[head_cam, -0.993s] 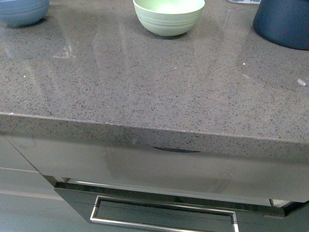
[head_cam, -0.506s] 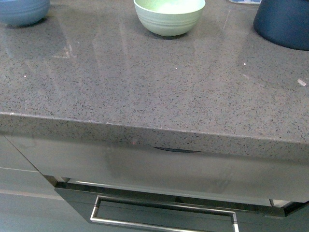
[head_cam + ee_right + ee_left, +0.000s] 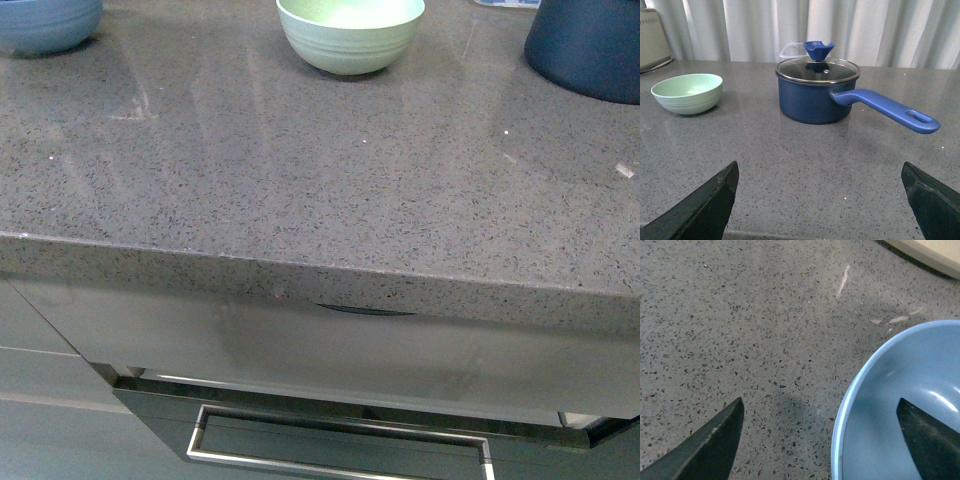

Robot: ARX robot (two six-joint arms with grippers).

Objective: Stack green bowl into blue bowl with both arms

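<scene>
The green bowl stands upright and empty at the far middle of the grey counter; it also shows in the right wrist view. The blue bowl stands at the far left, cut by the frame edge. In the left wrist view my left gripper is open and straddles the blue bowl's rim, one finger over its inside, the other over the counter. My right gripper is open and empty over the counter, well short of the green bowl. Neither arm shows in the front view.
A dark navy saucepan with a glass lid and a long blue handle stands at the far right. The speckled counter's front edge runs above a drawer with a metal handle. Curtains hang behind.
</scene>
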